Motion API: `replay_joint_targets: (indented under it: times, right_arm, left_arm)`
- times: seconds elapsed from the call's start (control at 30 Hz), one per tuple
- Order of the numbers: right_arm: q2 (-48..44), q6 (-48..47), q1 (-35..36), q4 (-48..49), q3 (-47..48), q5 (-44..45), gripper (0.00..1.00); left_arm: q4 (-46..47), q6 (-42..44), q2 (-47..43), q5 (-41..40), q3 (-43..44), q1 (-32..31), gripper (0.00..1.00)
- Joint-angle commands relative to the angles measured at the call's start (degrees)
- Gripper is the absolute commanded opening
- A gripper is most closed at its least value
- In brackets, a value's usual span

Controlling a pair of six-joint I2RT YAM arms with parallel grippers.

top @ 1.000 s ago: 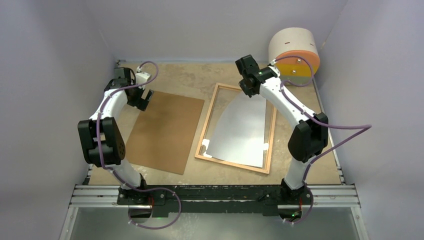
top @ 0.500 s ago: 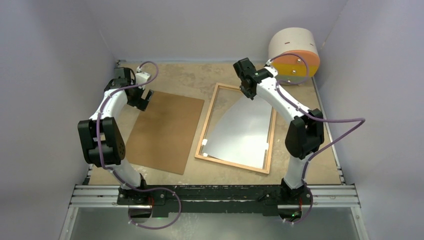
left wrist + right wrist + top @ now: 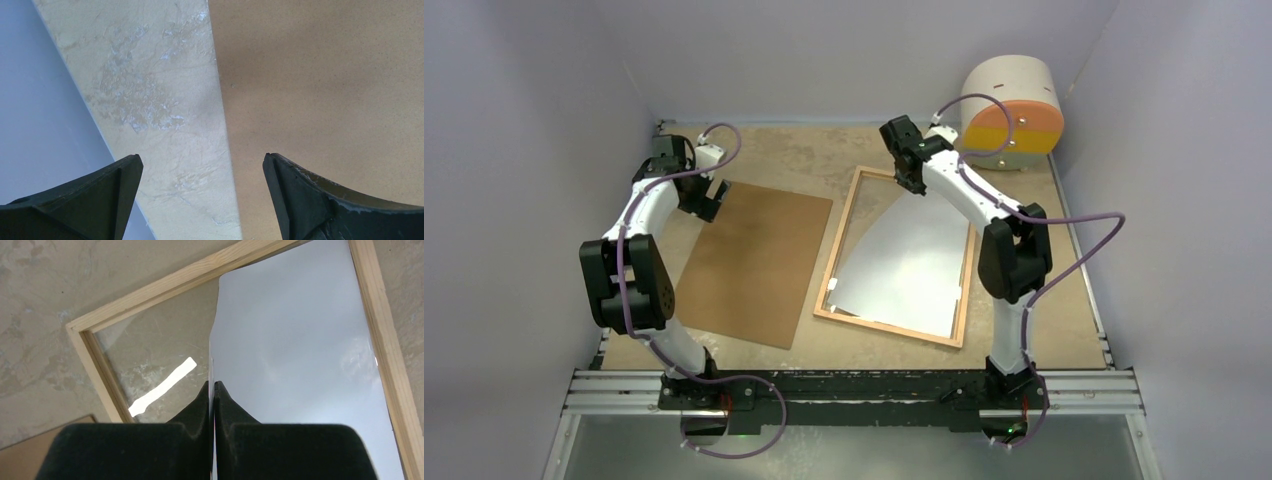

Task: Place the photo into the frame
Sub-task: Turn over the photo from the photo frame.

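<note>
The frame (image 3: 966, 290) of light wood lies flat right of centre, its clear pane showing at the far left corner (image 3: 150, 347). The photo (image 3: 904, 265) lies in it white back up, near part flat, far edge lifted and curved. My right gripper (image 3: 911, 180) is shut on that far edge over the frame's far side; in the right wrist view the fingertips (image 3: 213, 386) pinch the sheet's (image 3: 295, 350) thin edge. My left gripper (image 3: 707, 205) is open and empty at the far left corner of the brown backing panel (image 3: 754, 262), jaws astride its left edge (image 3: 225, 130).
A cream and orange cylinder (image 3: 1012, 112) stands at the back right corner. Grey walls close in the table on the left (image 3: 45, 115), back and right. A metal rail (image 3: 854, 385) with both arm bases runs along the near edge.
My right gripper has moved down over the frame's far side, carrying the photo's lifted edge with it. The left arm has not moved.
</note>
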Motion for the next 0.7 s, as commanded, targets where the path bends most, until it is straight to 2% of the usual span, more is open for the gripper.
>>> replay_joint_targets:
  times: [0.0, 0.3, 0.67]
  right_arm:
    - [-1.1, -7.2, 0.0, 1.4, 2.2, 0.7, 0.0]
    - [0.4, -14.8, 1.9, 4.6, 3.1, -4.6, 0.0]
    - [2.4, -13.6, 3.5, 0.6, 4.6, -4.5, 0.0]
  left_arm:
    - [1.0, 0.8, -0.9, -0.2, 0.5, 0.1, 1.0]
    - [0.7, 0.7, -0.5, -0.1, 1.0, 0.1, 1.0]
    - [0.7, 0.9, -0.9, -0.1, 0.7, 0.1, 1.0]
